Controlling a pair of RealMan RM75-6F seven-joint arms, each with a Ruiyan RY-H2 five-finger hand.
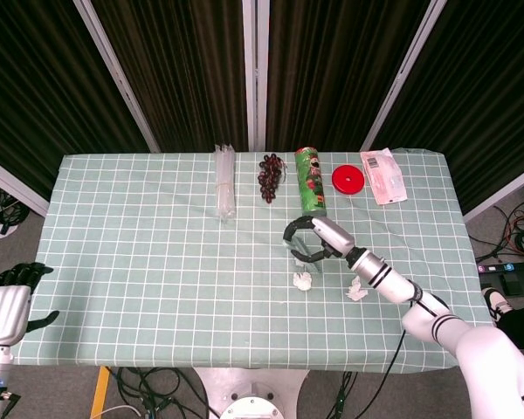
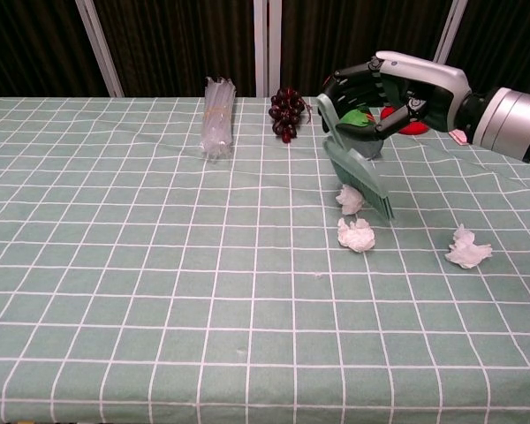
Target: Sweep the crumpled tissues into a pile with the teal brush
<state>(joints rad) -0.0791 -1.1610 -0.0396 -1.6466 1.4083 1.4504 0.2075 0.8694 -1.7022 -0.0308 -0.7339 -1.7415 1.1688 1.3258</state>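
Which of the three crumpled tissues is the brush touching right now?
The one farthest back, right at the brush bristles. The middle tissue lies just in front of it, and the third sits apart to the right.

matt checked cloth point(image 2: 115, 265), crumpled paper tissues point(image 2: 356, 234), smooth plastic brush point(image 2: 358, 172).

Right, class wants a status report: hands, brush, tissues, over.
Right hand grips the teal brush; left hand idle off the table's edge. Bristles against one tissue, a second just below, a third apart to the right. Green can close behind.
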